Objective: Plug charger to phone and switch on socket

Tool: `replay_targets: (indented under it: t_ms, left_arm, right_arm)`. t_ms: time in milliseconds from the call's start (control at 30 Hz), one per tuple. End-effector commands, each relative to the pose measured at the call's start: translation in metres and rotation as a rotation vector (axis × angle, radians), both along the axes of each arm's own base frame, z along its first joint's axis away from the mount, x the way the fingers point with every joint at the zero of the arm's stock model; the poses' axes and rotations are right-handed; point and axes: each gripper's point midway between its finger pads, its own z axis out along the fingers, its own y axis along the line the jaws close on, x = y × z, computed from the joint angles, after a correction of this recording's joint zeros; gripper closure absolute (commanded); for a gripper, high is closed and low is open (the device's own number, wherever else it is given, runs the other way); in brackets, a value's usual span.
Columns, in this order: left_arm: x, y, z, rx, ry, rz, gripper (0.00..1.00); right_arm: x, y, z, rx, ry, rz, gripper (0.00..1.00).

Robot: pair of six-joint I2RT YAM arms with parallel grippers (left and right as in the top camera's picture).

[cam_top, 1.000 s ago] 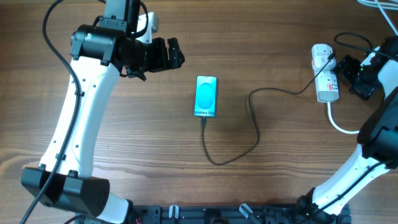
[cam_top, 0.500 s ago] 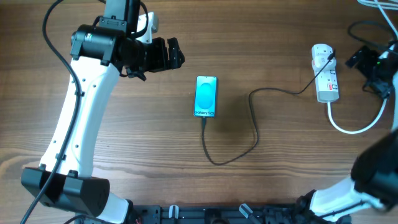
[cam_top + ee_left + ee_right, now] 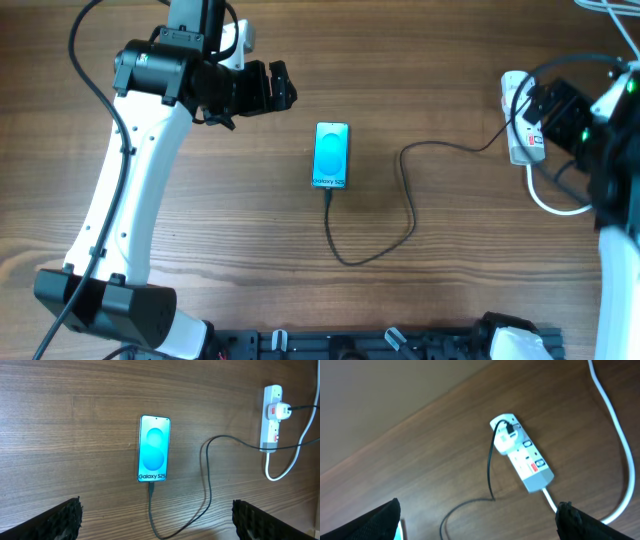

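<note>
Phone (image 3: 332, 155) lay on the table (image 3: 230, 250), charger (image 3: 410, 200) plugged into its lower edge. Right gripper (image 3: 477, 510) rose open over the socket (image 3: 527, 457), away from its white cable; left gripper (image 3: 280, 88) hung open.

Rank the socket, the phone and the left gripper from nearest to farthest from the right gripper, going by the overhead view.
1. Socket: right beside the right gripper, at the far right of the view.
2. Phone: near the middle, well off to the left.
3. Left gripper: farthest, upper left, beyond the phone.
</note>
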Motion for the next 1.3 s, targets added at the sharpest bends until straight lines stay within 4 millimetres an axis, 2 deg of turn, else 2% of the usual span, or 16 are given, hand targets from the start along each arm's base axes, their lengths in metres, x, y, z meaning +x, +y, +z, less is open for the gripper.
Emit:
replay_targets:
  t_ms: [0, 100, 133, 200, 267, 433, 700, 933, 1067, 1167, 1267]
  left_arm:
    - [0.001, 0.003, 0.0, 0.005, 0.0, 0.01, 0.0]
    - [0.001, 0.003, 0.0, 0.005, 0.0, 0.01, 0.0]
    - [0.001, 0.003, 0.0, 0.005, 0.0, 0.009, 0.0]
    - [0.001, 0.003, 0.0, 0.005, 0.0, 0.009, 0.0]
    - [0.001, 0.003, 0.0, 0.005, 0.0, 0.01, 0.0]
    - [0.001, 0.003, 0.0, 0.005, 0.0, 0.01, 0.0]
    - [0.001, 0.003, 0.0, 0.005, 0.0, 0.009, 0.0]
    - [0.001, 0.003, 0.0, 0.005, 0.0, 0.009, 0.0]
    - [0.001, 0.003, 0.0, 0.005, 0.0, 0.009, 0.0]
    - [0.001, 0.003, 0.0, 0.005, 0.0, 0.009, 0.0]
    - [0.001, 0.003, 0.0, 0.005, 0.0, 0.009, 0.0]
  right_arm:
    - [-0.026, 0.017, 0.005, -0.106, -0.057, 0.124, 0.0]
    - [-0.052, 0.04, 0.0, -0.132, -0.113, 0.26, 0.0]
    - [-0.067, 0.054, 0.001, -0.141, -0.197, 0.317, 0.0]
    - [-0.077, 0.059, -0.001, -0.123, -0.224, 0.318, 0.0]
    - [-0.085, 0.06, -0.006, -0.019, -0.212, 0.252, 0.0]
    - [-0.093, 0.062, -0.021, 0.17, -0.15, 0.13, 0.0]
    - [-0.113, 0.066, -0.048, 0.228, -0.014, 0.101, 0.0]
    - [-0.115, 0.066, -0.05, 0.227, 0.0, 0.103, 0.0]
    - [-0.114, 0.06, -0.05, 0.199, -0.003, 0.077, 0.0]
    - [-0.114, 0.062, -0.05, 0.152, -0.001, 0.131, 0.0]
    - [-0.114, 0.072, -0.047, 0.069, -0.02, 0.265, 0.0]
